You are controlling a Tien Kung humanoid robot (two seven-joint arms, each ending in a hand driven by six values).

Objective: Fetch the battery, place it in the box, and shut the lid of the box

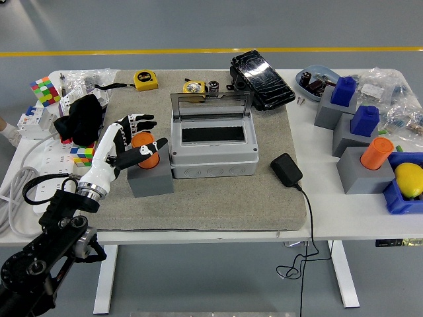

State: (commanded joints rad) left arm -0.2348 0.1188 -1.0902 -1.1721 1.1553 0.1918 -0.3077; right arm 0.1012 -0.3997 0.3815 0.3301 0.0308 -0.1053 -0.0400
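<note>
An orange cylindrical battery (141, 140) stands upright in a grey block holder (151, 179) on the grey mat, just left of the box. My left hand (147, 134) reaches in from the lower left and cups the battery. The thumb (147, 152) lies across its front and the other fingers (137, 121) are spread behind and above it, not closed on it. The grey box (213, 160) sits mid-mat with its clear lid (211, 105) standing open at the back, showing a dark slot inside. The right arm is out of view.
A black power adapter (286, 169) with its cable lies right of the box. Behind the box are a yellow tape measure (146, 80) and a black wrapped pack (262, 79). Grey blocks with blue and orange pieces (362, 162) stand at right. Colour cubes and a black cloth (82, 117) are at left.
</note>
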